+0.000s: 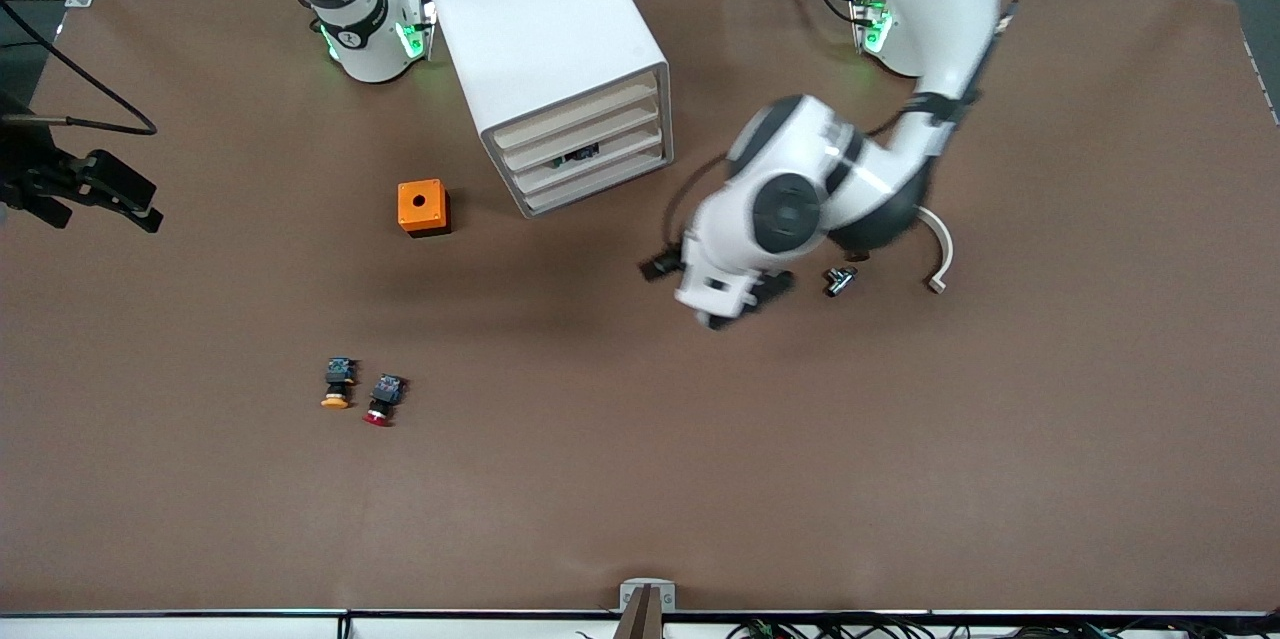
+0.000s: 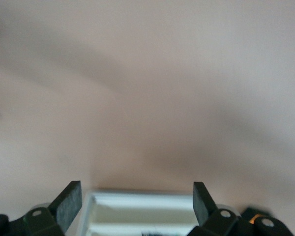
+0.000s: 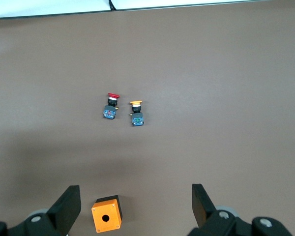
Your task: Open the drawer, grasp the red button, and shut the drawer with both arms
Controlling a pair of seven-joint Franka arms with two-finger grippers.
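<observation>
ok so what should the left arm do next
Probably bring the left gripper to the second drawer: all drawers look shut, and it hangs open over the table in front of the cabinet. The right gripper waits open at its end of the table.

The worktop [image 1: 640, 479] is showing a matt brown covering, smooth like paper or felt. At upper centre of the front view the cabinet [image 1: 540, 29] is looking like smooth white plastic with a soft sheen. The arms' shells [image 1: 790, 209] are gleaming glossy white with black rings. The button [image 1: 383, 399] is showing a shiny red cap on a dull black-and-blue body. The orange cube [image 1: 422, 206] is looking like smooth plastic.
</observation>
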